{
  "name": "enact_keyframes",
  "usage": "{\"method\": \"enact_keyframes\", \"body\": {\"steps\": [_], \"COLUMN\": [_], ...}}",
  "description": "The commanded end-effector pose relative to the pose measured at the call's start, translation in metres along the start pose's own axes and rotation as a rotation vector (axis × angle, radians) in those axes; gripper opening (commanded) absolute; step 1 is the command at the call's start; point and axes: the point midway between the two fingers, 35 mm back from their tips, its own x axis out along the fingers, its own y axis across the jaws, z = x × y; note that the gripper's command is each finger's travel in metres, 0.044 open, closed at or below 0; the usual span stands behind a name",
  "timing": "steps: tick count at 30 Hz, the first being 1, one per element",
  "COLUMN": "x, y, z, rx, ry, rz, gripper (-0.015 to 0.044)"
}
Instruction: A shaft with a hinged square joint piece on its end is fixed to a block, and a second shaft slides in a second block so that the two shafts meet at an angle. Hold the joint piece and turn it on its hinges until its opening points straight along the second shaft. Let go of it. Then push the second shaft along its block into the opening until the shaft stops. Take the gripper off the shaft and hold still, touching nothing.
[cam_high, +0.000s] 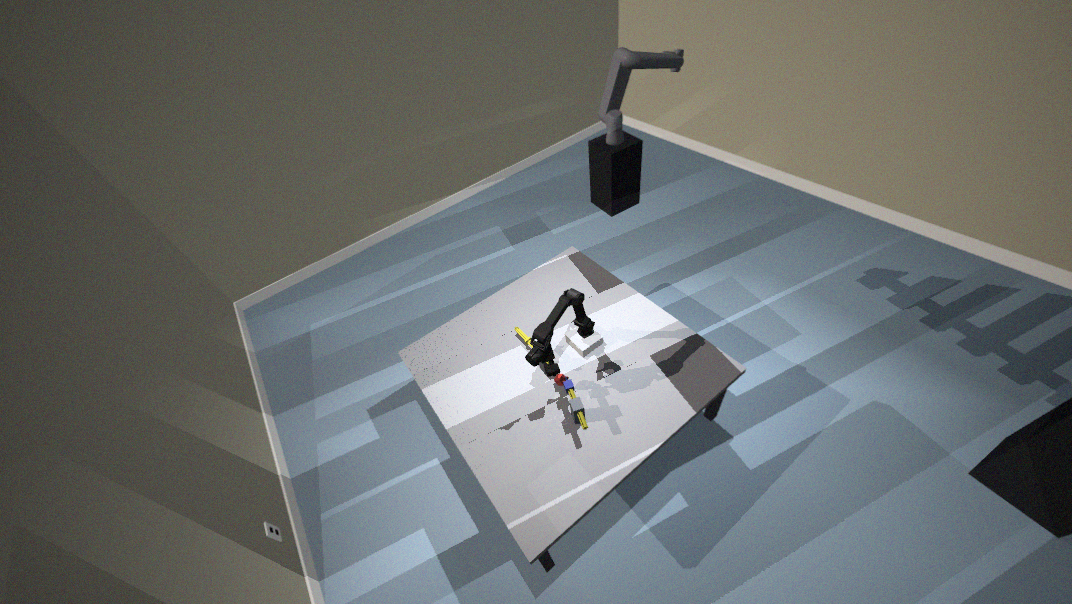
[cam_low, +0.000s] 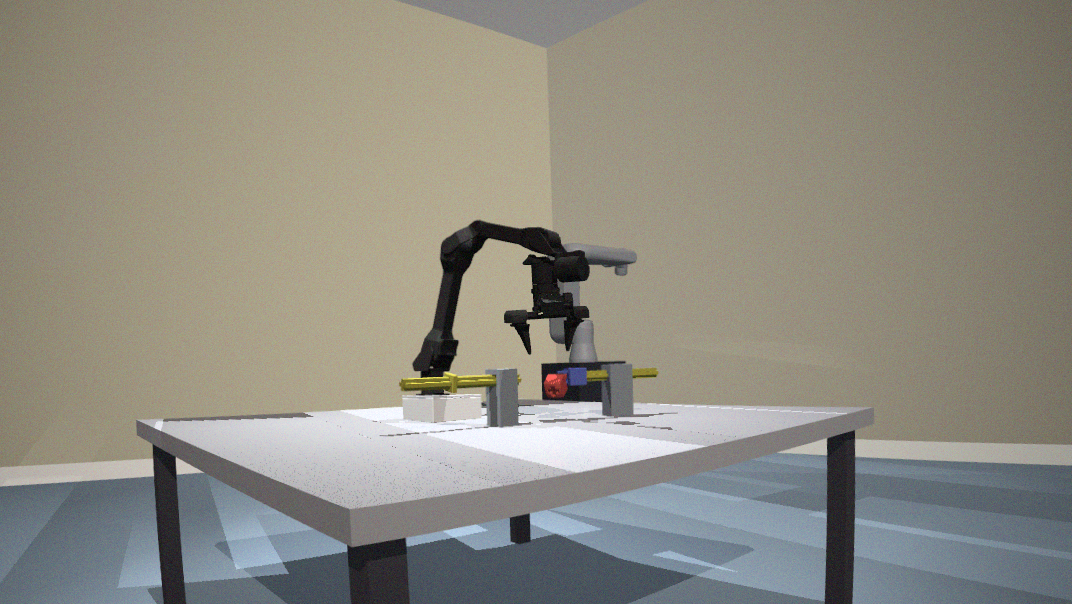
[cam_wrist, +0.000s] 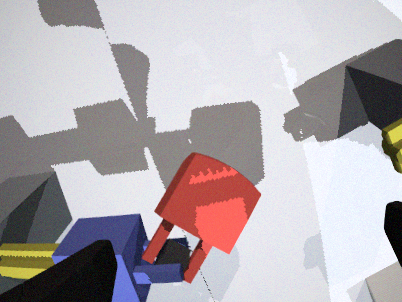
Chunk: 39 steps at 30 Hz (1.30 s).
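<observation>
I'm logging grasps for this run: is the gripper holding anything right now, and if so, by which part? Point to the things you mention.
Nothing is held: the gripper (cam_low: 549, 351) is open above the red joint piece (cam_low: 555, 386) (cam_wrist: 212, 202).

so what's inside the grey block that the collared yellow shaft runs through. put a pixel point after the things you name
The collared yellow shaft (cam_low: 471, 381) passes into the grey block (cam_low: 502, 397), its tip showing beyond the far side. The stretch inside is covered by the block, so its fit cannot be seen.
</observation>
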Motion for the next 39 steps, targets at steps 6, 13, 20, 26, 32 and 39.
{"method": "enact_keyframes", "body": {"steps": [6, 13, 20, 26, 32, 39], "x": [0.008, 0.011, 0.014, 0.022, 0.053, 0.089], "y": [-0.002, -0.003, -0.005, -0.004, -0.006, -0.009], "z": [0.002, 0.004, 0.006, 0.007, 0.011, 0.011], "rx": [0.287, 0.519, 0.701, 0.701, 0.701, 0.701], "ry": [0.064, 0.116, 0.161, 0.161, 0.161, 0.161], "rz": [0.033, 0.052, 0.062, 0.062, 0.062, 0.061], "gripper": [0.044, 0.044, 0.044, 0.044, 0.044, 0.044]}}
